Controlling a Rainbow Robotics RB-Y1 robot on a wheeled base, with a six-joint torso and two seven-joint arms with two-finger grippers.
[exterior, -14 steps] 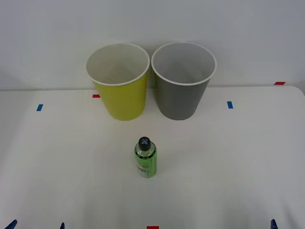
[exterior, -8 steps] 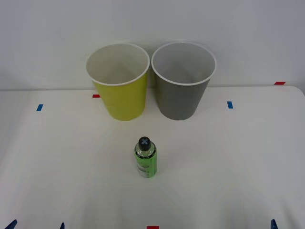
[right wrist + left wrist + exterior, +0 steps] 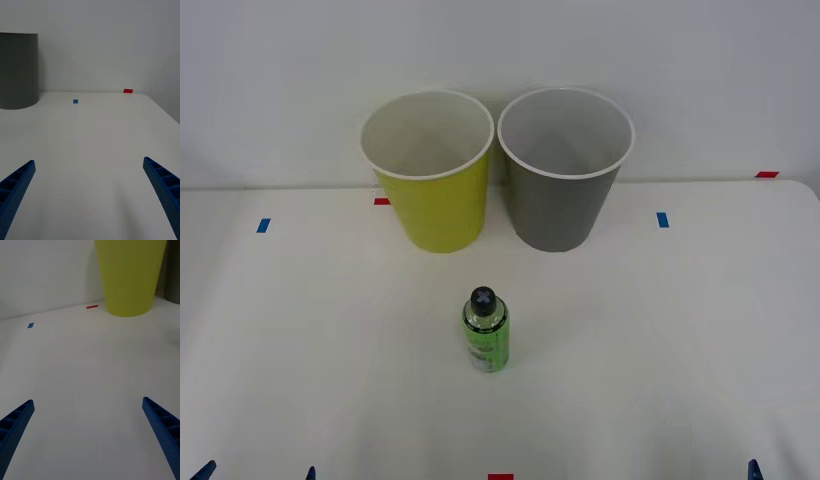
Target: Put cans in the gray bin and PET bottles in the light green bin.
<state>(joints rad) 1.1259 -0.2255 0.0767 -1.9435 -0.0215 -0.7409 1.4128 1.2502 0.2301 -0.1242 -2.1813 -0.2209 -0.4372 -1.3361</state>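
Bottle [image 3: 486, 341] upright, small, we'd guess light and slick; we'd pinch mid-body at the label. Left gripper [image 3: 88, 438] and right gripper [image 3: 88, 198] both spread, empty, at near table edge.

At upper centre-left of the front view, the large round tapered yellow-green bin [image 3: 442, 205] is showing a white rim and white inside. Beside it, the large round tapered gray bin [image 3: 558, 205] is showing a thin white rim and gray inside. The small clear green plastic bottle [image 3: 485, 332] at centre is wearing a black screw cap and a green label. The flat white table [image 3: 660, 330] is carrying small blue tape marks [image 3: 663, 219] and red tape marks [image 3: 767, 174]. The ribbed fingers [image 3: 164, 187] are showing solid blue.
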